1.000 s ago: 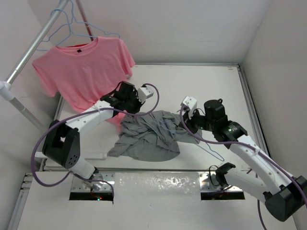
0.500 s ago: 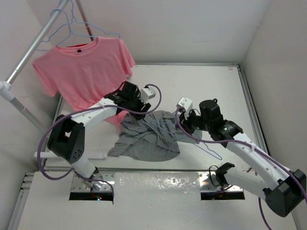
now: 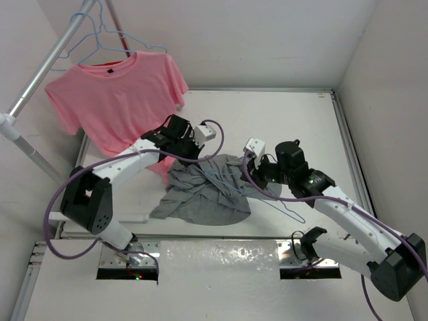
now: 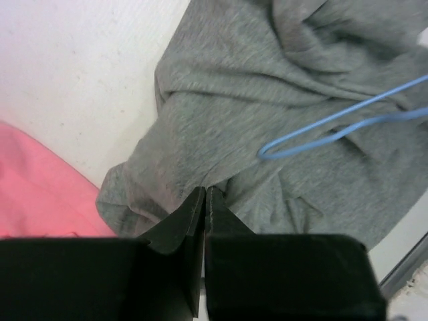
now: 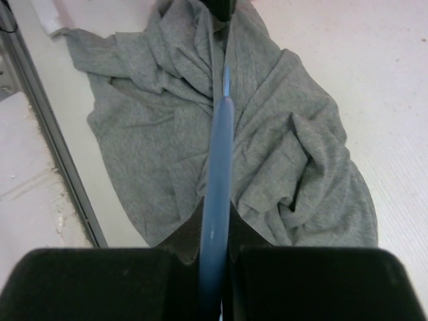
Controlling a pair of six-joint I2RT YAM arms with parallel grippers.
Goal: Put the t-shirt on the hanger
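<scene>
The grey t-shirt (image 3: 207, 194) lies crumpled on the table between the arms. My left gripper (image 3: 179, 162) is at its upper left edge, shut with a fold of the grey fabric (image 4: 200, 134) pinched at the fingertips (image 4: 206, 192). My right gripper (image 3: 257, 179) is at the shirt's right side, shut on the pale-blue wire hanger (image 3: 289, 209). The hanger's wire (image 5: 218, 154) runs out from between the jaws over the shirt (image 5: 287, 154). One rounded end of the hanger (image 4: 314, 127) lies on the grey cloth in the left wrist view.
A pink t-shirt (image 3: 117, 100) hangs on a hanger from a metal rack pole (image 3: 47, 63) at the back left, close beside my left arm. More blue hangers (image 3: 100, 33) hang on the rack. A raised table rim (image 3: 344, 147) runs along the right.
My right gripper has moved left with the hanger, bringing its wire further over the grey shirt. My left gripper has shifted only slightly at the shirt's edge.
</scene>
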